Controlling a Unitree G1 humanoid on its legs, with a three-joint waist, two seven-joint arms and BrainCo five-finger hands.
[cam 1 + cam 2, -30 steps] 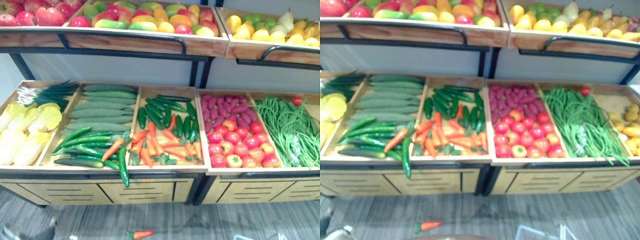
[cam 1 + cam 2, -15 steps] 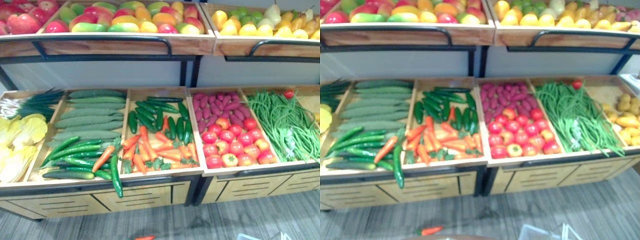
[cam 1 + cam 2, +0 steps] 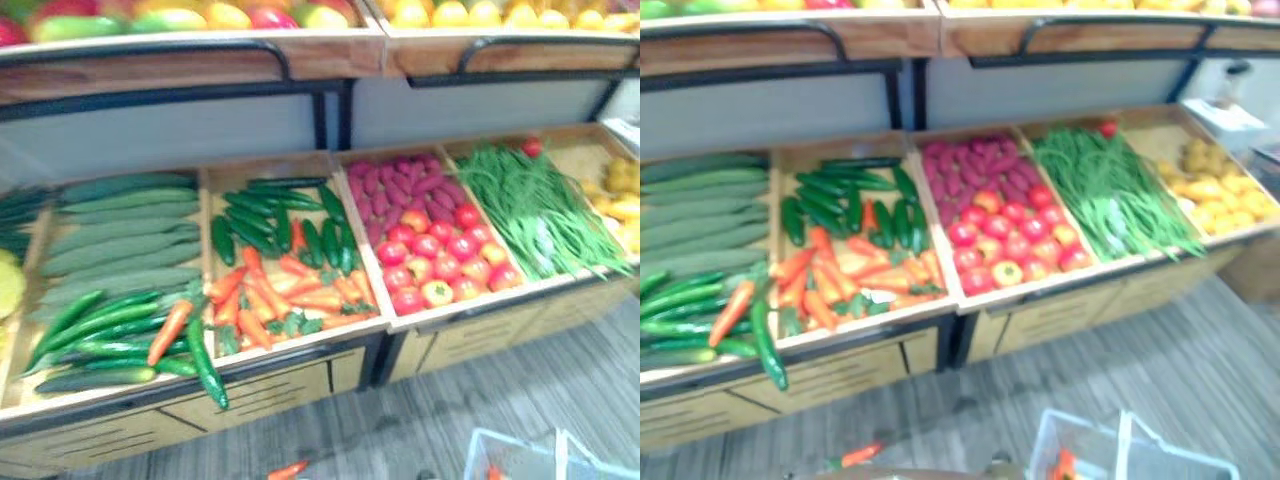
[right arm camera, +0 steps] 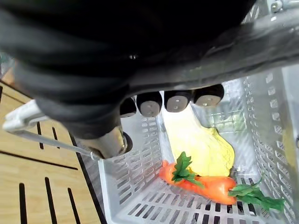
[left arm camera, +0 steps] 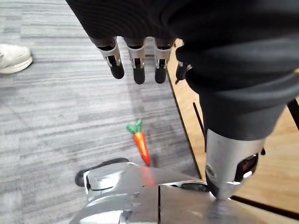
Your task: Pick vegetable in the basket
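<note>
A white plastic basket (image 3: 1110,450) hangs low at my right, above the floor. In the right wrist view my right hand (image 4: 177,100) is curled round the basket's grey handle (image 4: 261,37). Inside the basket (image 4: 135,186) lie two carrots (image 4: 210,184) with green tops and a pale yellow leafy vegetable (image 4: 201,144). My left hand (image 5: 135,65) hangs over the floor with relaxed fingers and holds nothing. The lower shelf holds carrots (image 3: 290,295), cucumbers (image 3: 120,225), tomatoes (image 3: 440,260) and green beans (image 3: 535,205).
One carrot (image 5: 140,142) lies on the grey floor before the stand (image 3: 270,385), also seen as the floor carrot (image 3: 855,455). A person's white shoe (image 5: 14,58) stands farther off. Potatoes (image 3: 1215,190) fill the far right bin. A fruit shelf (image 3: 200,60) runs above.
The whole picture has slid left and up, so the camera has turned right and down. The basket now shows more fully at the bottom right.
</note>
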